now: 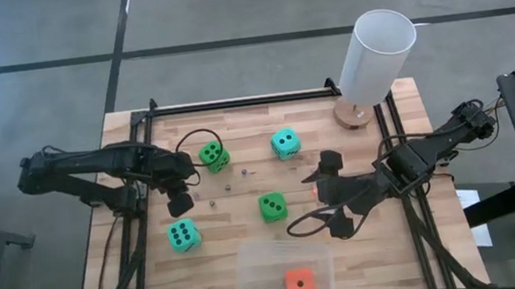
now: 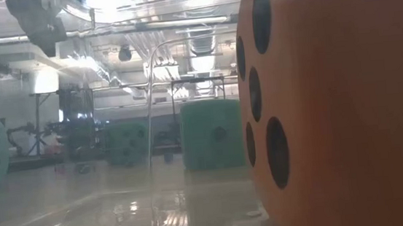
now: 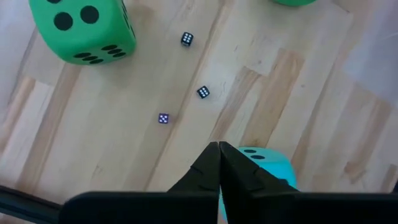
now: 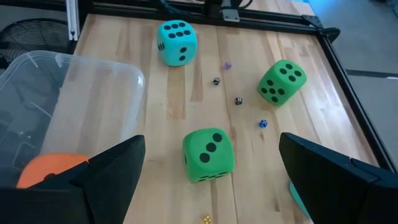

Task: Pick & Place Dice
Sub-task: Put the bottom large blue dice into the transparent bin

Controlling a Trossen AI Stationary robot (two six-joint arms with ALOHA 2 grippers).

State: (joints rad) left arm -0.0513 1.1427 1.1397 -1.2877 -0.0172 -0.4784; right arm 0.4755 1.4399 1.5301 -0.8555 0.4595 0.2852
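Five dice show in the high view. A green die [image 1: 214, 155] and a teal die [image 1: 285, 142] rest toward the far side, a second green die [image 1: 272, 206] in the middle and a second teal die [image 1: 182, 235] near left. The orange die [image 1: 299, 284] lies inside a clear container [image 1: 251, 262]. My left gripper [image 1: 180, 204] hangs shut above the boards, just beyond the near-left teal die [image 3: 267, 165]. My right gripper [image 1: 335, 192] stands open to the right of the middle green die [image 4: 208, 154], with that die ahead of its fingers [image 4: 115, 168] and nothing between them.
Several tiny dice [image 3: 203, 92] lie scattered on the boards between the big ones. A tall white cylinder [image 1: 376, 58] on a round wooden base stands at the far right corner. Black frame rails [image 1: 233, 103] run along the table's far, left and right sides.
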